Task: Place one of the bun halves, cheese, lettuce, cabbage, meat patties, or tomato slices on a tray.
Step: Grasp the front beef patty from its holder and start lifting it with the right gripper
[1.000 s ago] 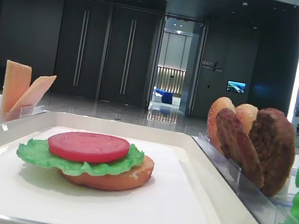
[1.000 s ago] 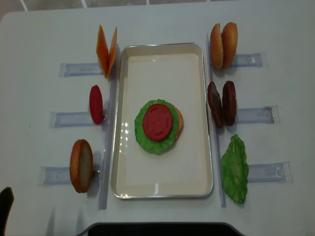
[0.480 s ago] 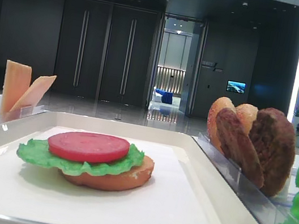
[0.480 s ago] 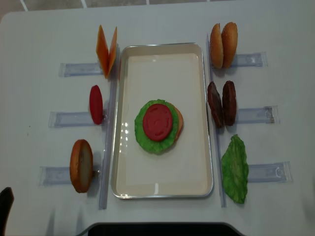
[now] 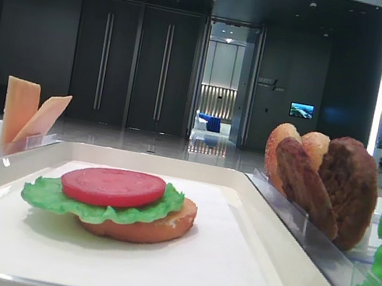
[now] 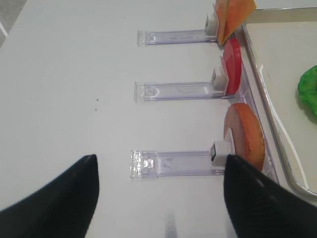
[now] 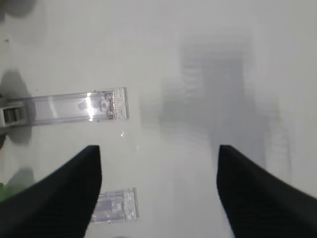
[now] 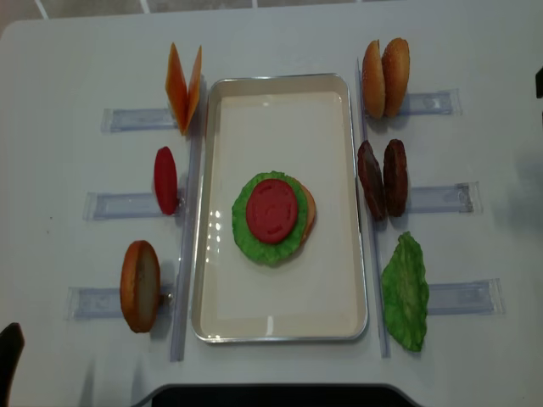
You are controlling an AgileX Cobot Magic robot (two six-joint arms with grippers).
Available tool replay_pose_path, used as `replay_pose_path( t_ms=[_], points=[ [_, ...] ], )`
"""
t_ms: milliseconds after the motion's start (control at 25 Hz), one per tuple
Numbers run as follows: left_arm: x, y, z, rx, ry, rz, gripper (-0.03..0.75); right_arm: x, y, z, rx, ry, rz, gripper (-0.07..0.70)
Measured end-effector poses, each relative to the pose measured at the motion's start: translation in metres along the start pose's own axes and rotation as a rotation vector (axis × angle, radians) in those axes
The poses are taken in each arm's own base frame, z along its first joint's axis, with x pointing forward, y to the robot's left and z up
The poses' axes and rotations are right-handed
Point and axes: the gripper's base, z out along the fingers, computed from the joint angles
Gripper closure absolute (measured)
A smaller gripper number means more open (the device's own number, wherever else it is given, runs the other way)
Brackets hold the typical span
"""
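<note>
1. The tray [image 8: 280, 102] sits mid-table between the two rows of clear holders [image 8: 441, 199], likely so that either arm can drop food in from its own side. It lies well to the left of the right claw [image 7: 158, 193] and to the right of the left claw [image 6: 161, 198].
2. On the tray a bun half [image 8: 307, 212] carries a lettuce leaf [image 8: 246, 233] and a tomato slice [image 8: 271, 209]. The layers are stacked flat, so the burger looks partly built, with patty, cheese and top bun not yet added.
3. The meat patties [image 8: 382, 180] stand on edge in their holder, presumably so a claw can pinch them from above. They are left of and near the right claw. The spare buns [image 8: 386, 78], cheese [image 8: 185, 85] and loose lettuce [image 8: 405, 292] stand or lie likewise.
4. The right claw's jaws are spread wide over bare table and grip nothing. The left claw's jaws are also apart and empty, with a bun [image 6: 242, 136] ahead to their right.
5. From overhead both arms are nearly out of view. Only dark slivers show at the edges.
</note>
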Motion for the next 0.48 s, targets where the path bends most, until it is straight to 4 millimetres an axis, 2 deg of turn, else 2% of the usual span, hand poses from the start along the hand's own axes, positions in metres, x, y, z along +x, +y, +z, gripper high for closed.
replay_pose_path(
  t_ms=[120, 280, 360, 480],
  points=[
    [0.0, 0.0, 0.0, 0.0, 0.0, 0.0, 0.118, -0.02, 0.0, 0.01, 0.0, 0.025, 0.0, 0.16],
    [0.0, 0.0, 0.0, 0.0, 0.0, 0.0, 0.118, -0.032, 0.009, 0.019, -0.011, 0.065, -0.001, 0.166],
    [0.0, 0.0, 0.0, 0.0, 0.0, 0.0, 0.118, -0.032, 0.026, 0.019, -0.021, 0.072, -0.021, 0.17],
    [0.0, 0.0, 0.0, 0.0, 0.0, 0.0, 0.118, -0.028, 0.067, 0.017, -0.036, 0.067, -0.084, 0.176]
  ],
)
